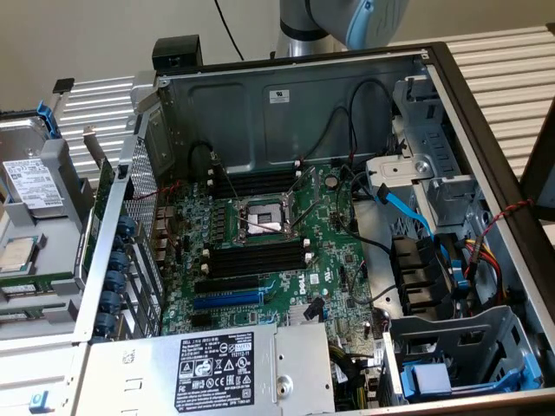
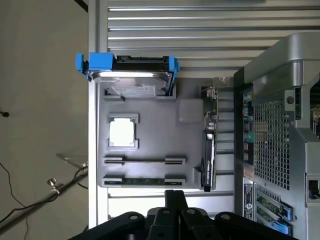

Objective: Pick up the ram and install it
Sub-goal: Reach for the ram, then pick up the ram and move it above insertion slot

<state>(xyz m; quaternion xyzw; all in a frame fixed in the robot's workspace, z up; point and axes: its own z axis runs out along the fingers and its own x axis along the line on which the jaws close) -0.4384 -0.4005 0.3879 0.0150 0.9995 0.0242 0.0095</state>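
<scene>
The gripper (image 2: 174, 200) is hovering above a gray parts tray (image 2: 192, 165) beside the open computer case (image 2: 280, 125), its 2 dark fingers pressed together and holding nothing. The ram (image 2: 144, 181) is lying in the tray's slot closest to the gripper, its green edge showing between 2 gray end holders. A processor (image 2: 122, 132) is sitting in a square pocket, and a hard drive (image 2: 134, 82) in a blue carrier is occupying the tray's far end. In the exterior view, the motherboard (image 1: 260, 251) is showing black memory slots (image 1: 256, 258) on both sides of the processor socket (image 1: 260, 221).
</scene>
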